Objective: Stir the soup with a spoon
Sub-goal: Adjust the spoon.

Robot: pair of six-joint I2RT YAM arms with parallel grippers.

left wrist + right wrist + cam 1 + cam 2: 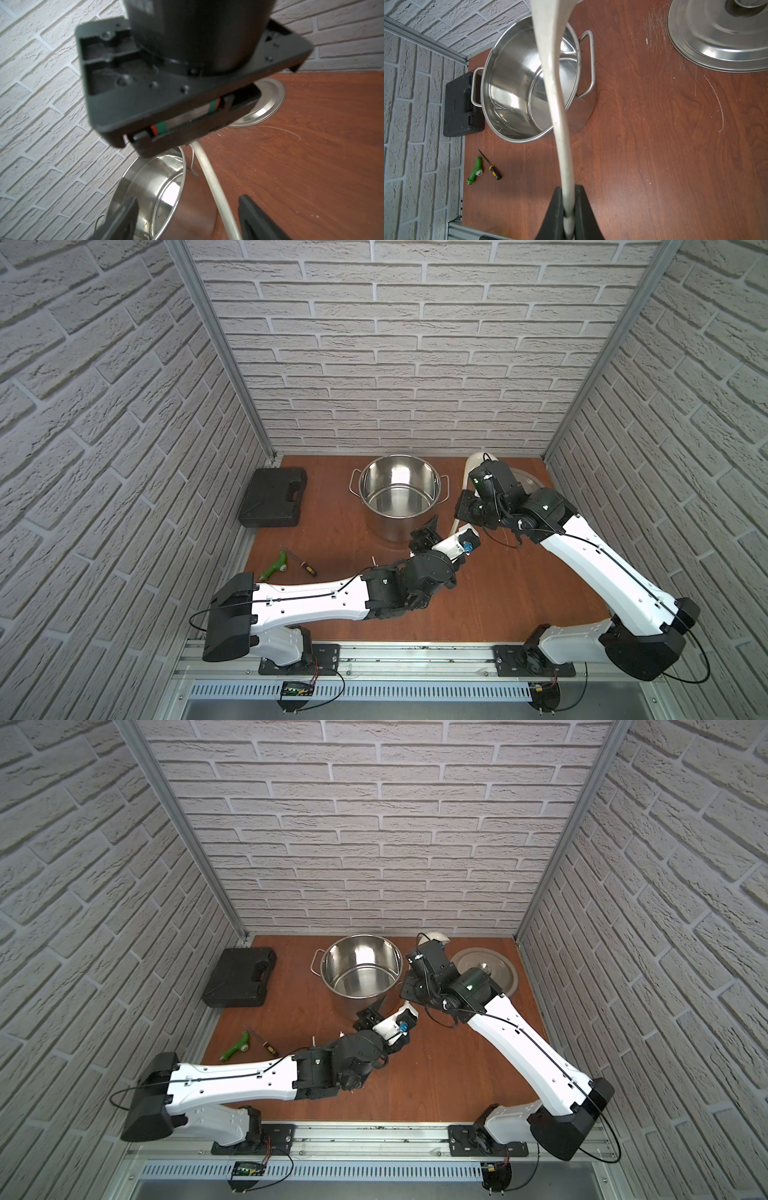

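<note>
The right gripper (568,188) is clamped on the spoon (558,116), held aloft just right of the pot (390,526) with its long axis running far-to-near, bowl farthest, and the left gripper (188,199), jaws spread wide, straddles the handle's near end, not yet closed

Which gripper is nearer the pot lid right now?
Right. The right gripper, shut on the ladle, hangs between the steel pot and the lid; the left gripper sits farther off, at the pot's front, open around the ladle's handle.
</note>
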